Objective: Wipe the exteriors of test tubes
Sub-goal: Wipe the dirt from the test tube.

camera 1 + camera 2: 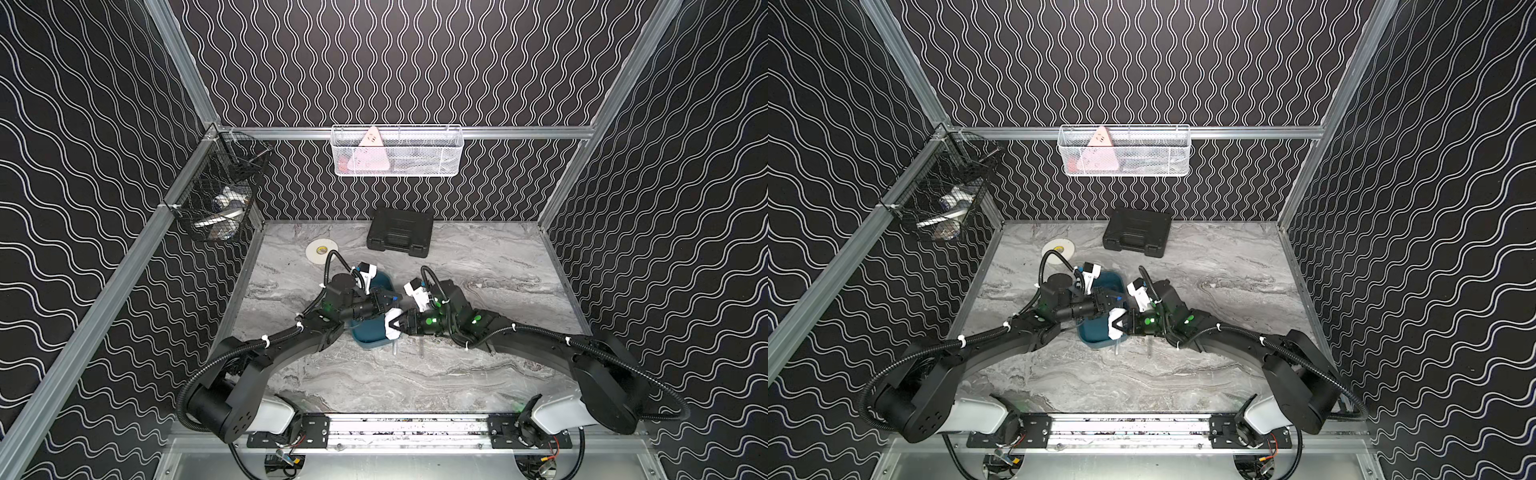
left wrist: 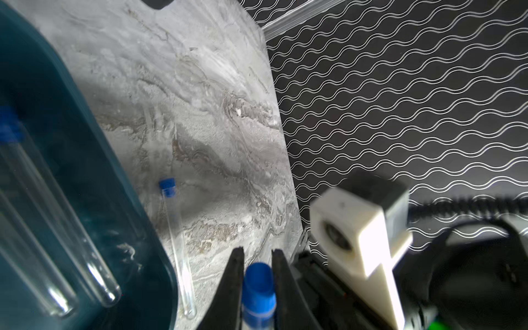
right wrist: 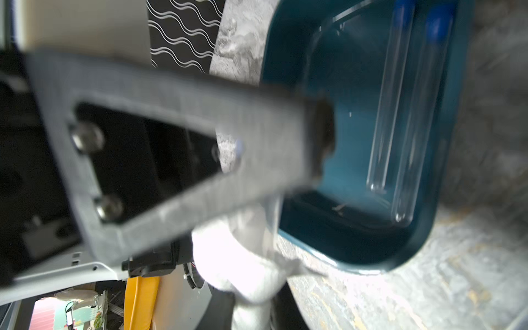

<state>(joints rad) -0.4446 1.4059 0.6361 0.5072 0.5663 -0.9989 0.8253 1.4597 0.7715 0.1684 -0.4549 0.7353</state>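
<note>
My left gripper (image 2: 258,254) (image 1: 388,303) is shut on a clear test tube, pinching it just below its blue cap (image 2: 258,281). It hovers over the teal tray (image 1: 368,334) (image 2: 85,171). My right gripper (image 3: 251,303) (image 1: 400,326) is shut on a crumpled white tissue (image 3: 245,263) (image 1: 392,328) at the tray's right rim, right beside the left fingers. Two more capped tubes (image 3: 391,114) (image 2: 57,223) lie side by side inside the tray. Another tube (image 2: 177,248) lies on the marble next to the tray. Both top views show two thin tubes (image 1: 394,349) (image 1: 1149,348) in front of the tray.
A black case (image 1: 400,237) and a white tape roll (image 1: 322,251) sit at the back of the marble table. A white wire basket (image 1: 397,151) hangs on the back wall and a black one (image 1: 216,195) on the left wall. Both arms crowd the table's middle.
</note>
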